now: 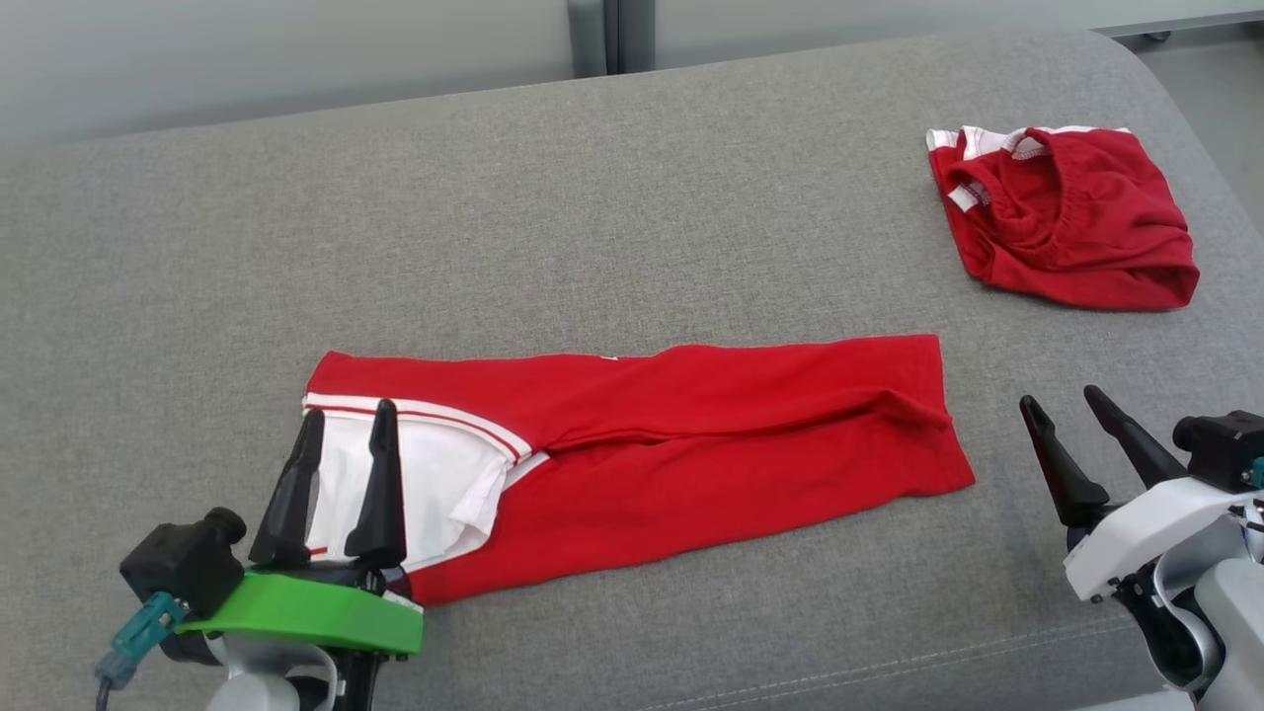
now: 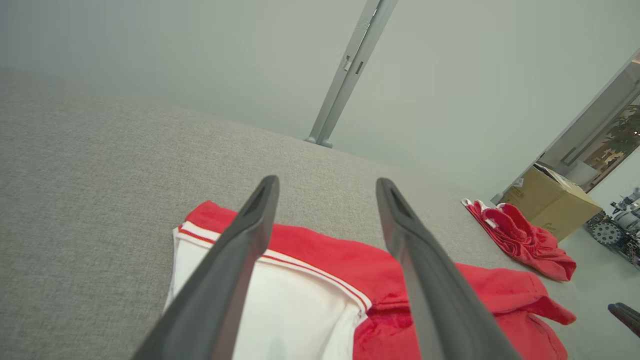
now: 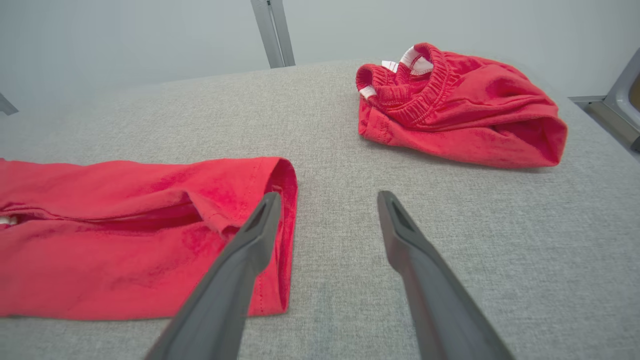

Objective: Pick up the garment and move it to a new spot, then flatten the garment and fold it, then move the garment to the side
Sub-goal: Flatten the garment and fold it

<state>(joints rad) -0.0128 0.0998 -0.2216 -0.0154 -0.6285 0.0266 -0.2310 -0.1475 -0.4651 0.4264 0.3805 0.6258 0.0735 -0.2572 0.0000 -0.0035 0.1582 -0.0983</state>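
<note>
The long folded red-and-white cotton garment [image 1: 691,444] lay flat on the grey upholstered surface [image 1: 592,197], well apart from the crumpled red elastic-waisted bundle [image 1: 1066,217]. My left end effector [image 1: 350,410] hovered open over the end farthest from that bundle, and my right end effector [image 1: 1060,395] was open beside the nearer end. I judged they were spaced that way to take both ends.

Lab-like room: cardboard box [image 2: 547,202], pale partition walls [image 2: 450,100]

Red, white-panelled garment [image 1: 691,454] folded long; seemingly flat
</note>
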